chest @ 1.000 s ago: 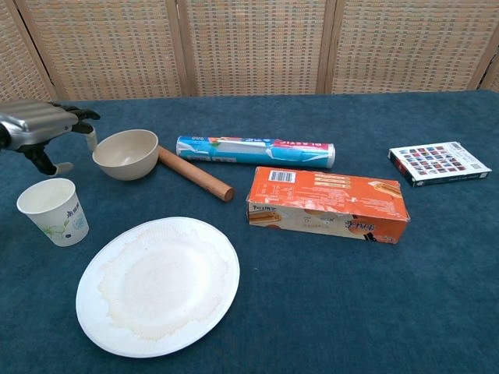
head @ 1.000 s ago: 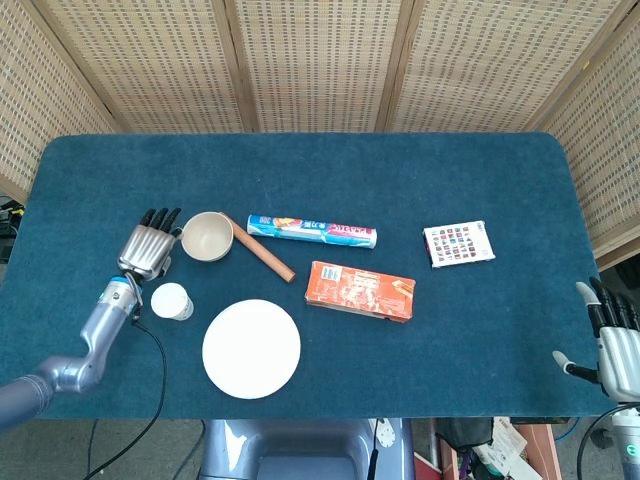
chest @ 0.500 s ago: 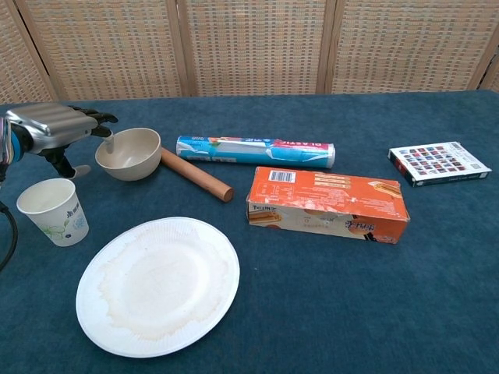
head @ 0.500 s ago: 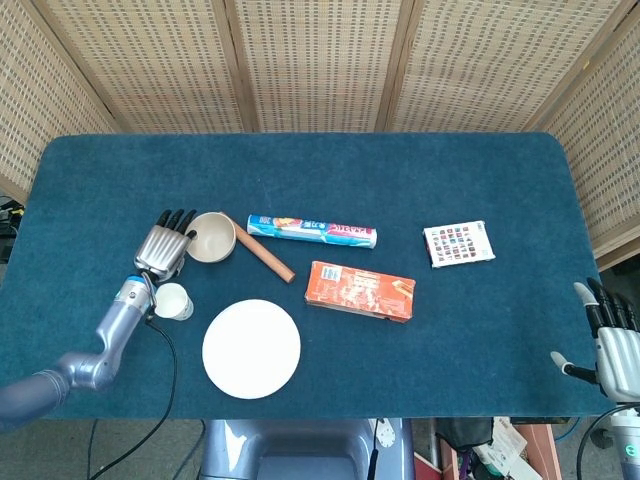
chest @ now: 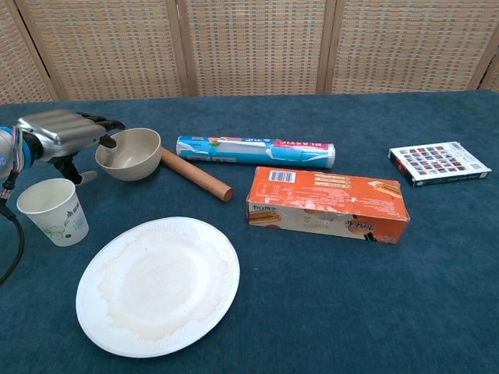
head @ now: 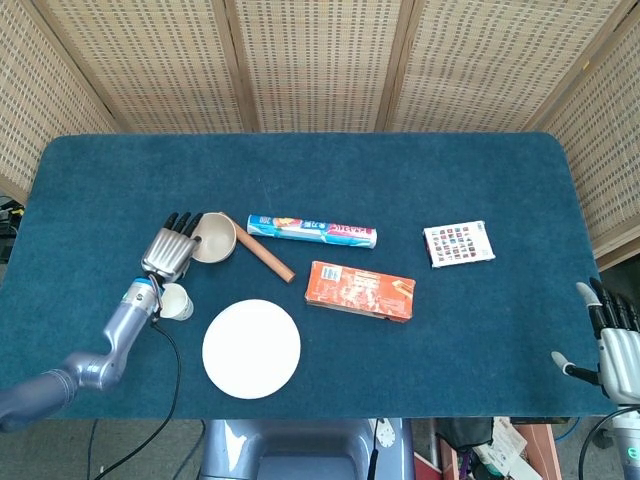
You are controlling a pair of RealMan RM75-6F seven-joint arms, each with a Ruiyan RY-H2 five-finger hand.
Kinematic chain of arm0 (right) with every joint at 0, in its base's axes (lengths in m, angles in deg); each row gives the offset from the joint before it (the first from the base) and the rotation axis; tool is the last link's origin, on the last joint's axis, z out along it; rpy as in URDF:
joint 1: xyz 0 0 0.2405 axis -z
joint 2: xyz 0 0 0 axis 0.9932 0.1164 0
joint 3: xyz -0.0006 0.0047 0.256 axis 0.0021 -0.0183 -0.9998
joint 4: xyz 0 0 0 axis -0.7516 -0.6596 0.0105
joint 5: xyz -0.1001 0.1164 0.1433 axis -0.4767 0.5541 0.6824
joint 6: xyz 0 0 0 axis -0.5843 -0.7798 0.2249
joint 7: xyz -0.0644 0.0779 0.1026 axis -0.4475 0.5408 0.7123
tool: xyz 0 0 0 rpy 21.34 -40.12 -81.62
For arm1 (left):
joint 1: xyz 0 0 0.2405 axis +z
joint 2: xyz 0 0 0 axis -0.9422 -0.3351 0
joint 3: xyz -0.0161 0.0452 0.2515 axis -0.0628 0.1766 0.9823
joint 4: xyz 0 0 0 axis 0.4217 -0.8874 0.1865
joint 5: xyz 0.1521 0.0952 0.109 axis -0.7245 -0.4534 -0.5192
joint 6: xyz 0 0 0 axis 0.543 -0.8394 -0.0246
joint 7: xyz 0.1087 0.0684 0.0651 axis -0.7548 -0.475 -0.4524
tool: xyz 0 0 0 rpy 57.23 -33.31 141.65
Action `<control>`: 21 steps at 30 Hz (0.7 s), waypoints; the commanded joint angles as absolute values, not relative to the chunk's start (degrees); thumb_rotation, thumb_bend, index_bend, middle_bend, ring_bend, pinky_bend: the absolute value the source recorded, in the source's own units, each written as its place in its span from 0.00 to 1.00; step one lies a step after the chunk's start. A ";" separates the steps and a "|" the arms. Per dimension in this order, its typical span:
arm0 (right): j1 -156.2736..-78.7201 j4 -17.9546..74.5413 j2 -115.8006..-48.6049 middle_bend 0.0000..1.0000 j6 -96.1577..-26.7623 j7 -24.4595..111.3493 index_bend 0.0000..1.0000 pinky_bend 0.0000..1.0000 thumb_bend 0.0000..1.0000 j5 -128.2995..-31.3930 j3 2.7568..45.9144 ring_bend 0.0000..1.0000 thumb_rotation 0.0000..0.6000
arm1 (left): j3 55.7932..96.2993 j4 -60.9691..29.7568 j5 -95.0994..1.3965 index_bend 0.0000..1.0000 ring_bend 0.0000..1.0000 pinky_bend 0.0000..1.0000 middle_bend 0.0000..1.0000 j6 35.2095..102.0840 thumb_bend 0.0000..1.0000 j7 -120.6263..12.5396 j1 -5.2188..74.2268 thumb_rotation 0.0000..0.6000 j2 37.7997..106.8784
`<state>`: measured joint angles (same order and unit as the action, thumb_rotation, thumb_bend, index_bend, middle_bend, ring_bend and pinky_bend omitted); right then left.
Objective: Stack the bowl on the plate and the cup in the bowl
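The beige bowl [head: 213, 237] [chest: 129, 153] stands upright at the table's left, tipped a little. My left hand [head: 170, 250] [chest: 66, 132] is at its left side, with fingertips [chest: 109, 140] hooked over the rim into the bowl. The thumb hangs outside, apart from the wall, so nothing is gripped. The white paper cup [head: 177, 301] [chest: 53, 211] stands upright just in front of that hand. The white paper plate [head: 251, 348] [chest: 158, 284] lies flat near the front edge. My right hand [head: 618, 345] rests off the table's right front corner, fingers apart and holding nothing.
A wooden rolling pin [head: 265, 257] [chest: 195, 174] lies against the bowl's right side, with a foil-wrap roll [head: 312, 232] [chest: 255, 151] behind it. An orange box [head: 360, 290] [chest: 327, 204] lies mid-table. A patterned card box [head: 458, 243] [chest: 439, 163] lies at the right.
My left hand has moved right to the bowl and its fingertips now reach over the rim. The bowl has shifted slightly right and tipped. The right hand has not moved.
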<state>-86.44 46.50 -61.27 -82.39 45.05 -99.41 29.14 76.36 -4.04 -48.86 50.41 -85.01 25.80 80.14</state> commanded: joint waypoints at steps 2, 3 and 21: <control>-86.38 46.55 -61.26 0.00 -82.62 45.34 0.00 0.00 0.14 -99.80 29.20 0.00 1.00 | 76.49 -2.40 -49.40 0.54 0.00 0.09 0.06 51.41 0.42 -84.88 25.59 1.00 81.72; -86.37 46.54 -61.28 0.00 -82.67 45.45 0.00 0.00 0.14 -99.95 29.24 0.00 1.00 | 76.54 -1.76 -49.63 0.57 0.00 0.10 0.07 51.83 0.42 -84.73 25.58 1.00 82.31; -86.22 46.73 -61.33 0.00 -83.08 45.84 0.00 0.00 0.14 -100.77 29.46 0.00 1.00 | 76.69 -0.74 -58.32 0.74 0.00 0.13 0.14 62.41 0.43 -77.36 27.19 1.00 81.78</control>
<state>-86.22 46.73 -61.32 -83.08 45.84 -100.77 29.47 76.79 0.51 -57.00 60.63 -78.79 26.61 82.91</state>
